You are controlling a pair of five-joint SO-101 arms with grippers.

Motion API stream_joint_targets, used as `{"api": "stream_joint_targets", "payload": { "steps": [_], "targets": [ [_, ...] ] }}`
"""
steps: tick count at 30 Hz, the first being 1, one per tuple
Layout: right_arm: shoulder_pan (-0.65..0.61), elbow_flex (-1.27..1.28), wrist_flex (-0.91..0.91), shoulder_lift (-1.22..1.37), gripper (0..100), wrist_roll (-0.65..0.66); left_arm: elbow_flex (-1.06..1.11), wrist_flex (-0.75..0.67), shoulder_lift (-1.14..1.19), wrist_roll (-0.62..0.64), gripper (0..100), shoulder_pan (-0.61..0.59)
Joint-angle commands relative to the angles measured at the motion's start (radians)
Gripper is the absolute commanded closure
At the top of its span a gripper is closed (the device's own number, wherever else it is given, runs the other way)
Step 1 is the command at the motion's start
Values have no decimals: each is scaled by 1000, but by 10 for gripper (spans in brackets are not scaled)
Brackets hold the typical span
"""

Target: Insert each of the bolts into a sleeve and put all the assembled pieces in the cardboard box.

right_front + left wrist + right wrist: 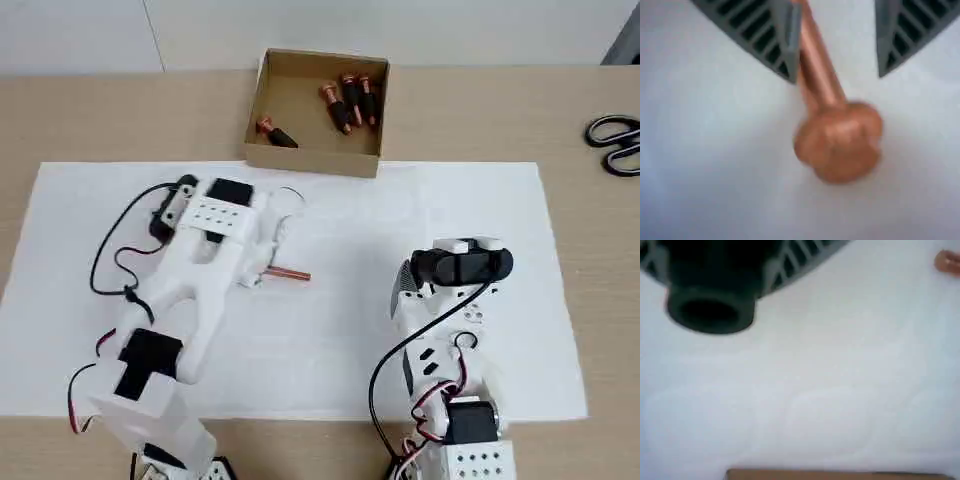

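Honestly, the bolt (837,142) could be knocked askew, being merely straddled by the parted jaws of the left gripper (835,75), with the sleeve (710,312) clamped in the right gripper (720,260).

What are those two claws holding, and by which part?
The right gripper holds a black sleeve by its back end, open mouth sticking out. The left gripper is open astride the copper bolt, one finger touching its shaft, not clamped.

Copper-orange bolt (837,137), dark grey ribbed fingers (752,35), matte black sleeve (710,310), plain brown cardboard box (310,160), copper-and-black assembled pieces (350,100), plain white paper sheet (340,340), pale tan table (100,110), white arms (215,215) with black motors (150,360) and black-and-red cables (100,255), black-handled scissors (600,142).
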Motion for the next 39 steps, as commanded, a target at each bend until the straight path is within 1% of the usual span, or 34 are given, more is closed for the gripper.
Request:
{"api": "stream_joint_targets", "payload": {
  "steps": [1, 8, 10, 15, 19, 23, 27, 29, 30, 31, 34, 37, 39],
  "targets": [
    [10, 2, -1, -24, 995, -9, -7, -35, -55, 6, 899, 55],
    [10, 3, -1, -24, 995, -9, -1, -55, -54, 9, 899, 57],
    [10, 3, -1, -24, 995, -9, -1, -51, -54, 32, 899, 49],
    [10, 3, -1, -24, 995, -9, 45, -64, -54, 46, 899, -32],
    [10, 3, -1, -24, 995, -9, 130, -178, -54, 44, 899, -57],
    [10, -2, -1, -24, 995, -9, 228, -330, -54, 46, 901, -41],
    [10, -2, -1, -24, 995, -9, 288, -428, -55, 41, 918, -35],
    [10, -2, -1, -24, 995, -9, 277, -427, -61, 41, 983, -40],
    [10, -2, -1, -24, 995, -9, 263, -419, -63, 41, 998, -40],
    [10, -2, -1, -24, 995, -9, 246, -408, -64, 41, 987, -38],
    [7, -2, -1, -24, 995, -9, 168, -350, -64, 41, 994, -34],
    [4, -3, -1, -24, 995, -9, 50, -230, -64, 41, 994, -31],
    [4, -3, -1, -24, 995, -6, -51, -109, -64, 41, 994, -14]
  ]
}}
